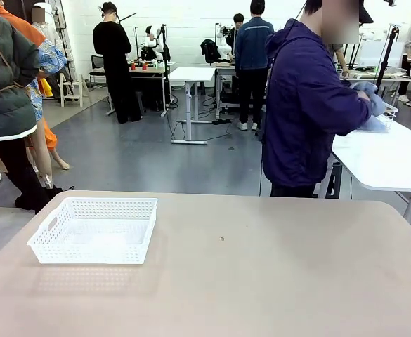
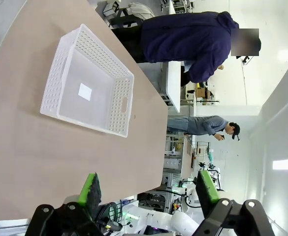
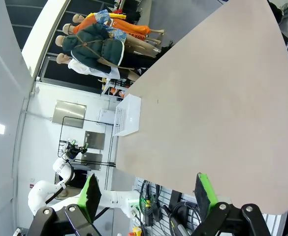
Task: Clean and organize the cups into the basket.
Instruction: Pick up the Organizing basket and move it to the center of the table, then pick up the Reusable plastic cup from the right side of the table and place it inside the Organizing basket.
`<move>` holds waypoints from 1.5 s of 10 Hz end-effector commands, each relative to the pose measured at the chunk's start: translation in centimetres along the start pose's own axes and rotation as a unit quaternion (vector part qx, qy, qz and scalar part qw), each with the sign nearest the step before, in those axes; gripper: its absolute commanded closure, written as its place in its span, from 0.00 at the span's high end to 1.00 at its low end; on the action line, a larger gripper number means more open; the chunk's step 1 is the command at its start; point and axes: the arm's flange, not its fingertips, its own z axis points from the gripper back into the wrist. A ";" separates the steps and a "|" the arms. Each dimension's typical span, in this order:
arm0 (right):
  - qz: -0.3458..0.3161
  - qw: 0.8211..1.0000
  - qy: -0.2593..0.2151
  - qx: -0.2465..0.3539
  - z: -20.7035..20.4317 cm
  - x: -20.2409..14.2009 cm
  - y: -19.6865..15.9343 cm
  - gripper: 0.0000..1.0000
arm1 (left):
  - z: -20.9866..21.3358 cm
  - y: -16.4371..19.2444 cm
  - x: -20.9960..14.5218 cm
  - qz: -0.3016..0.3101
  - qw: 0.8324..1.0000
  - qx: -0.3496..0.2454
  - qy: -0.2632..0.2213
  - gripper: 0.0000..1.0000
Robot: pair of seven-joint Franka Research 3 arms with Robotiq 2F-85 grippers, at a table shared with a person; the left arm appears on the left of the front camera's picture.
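My left tool (image 2: 148,189) hangs above the desk (image 1: 261,267) with its green pads spread wide, gripping nothing. My right tool (image 3: 148,191) is just as wide open, near the desk's edge. The white lattice basket (image 1: 89,251) sits upright on the desk's left half, on my left arm's side. A person (image 1: 303,105) in a purple jacket stands beyond the far edge, turned sideways.

The basket (image 1: 86,253) stands at the left of the table (image 1: 275,274), its top open. The tabletop to its right lies free. A person (image 1: 305,119) stands beyond the far edge.
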 end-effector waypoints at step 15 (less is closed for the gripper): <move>0.005 1.000 -0.003 0.007 0.1 0.0 0.2 1.00 | 0.4 -0.1 0.2 0.002 1.000 -0.006 0.004 1.00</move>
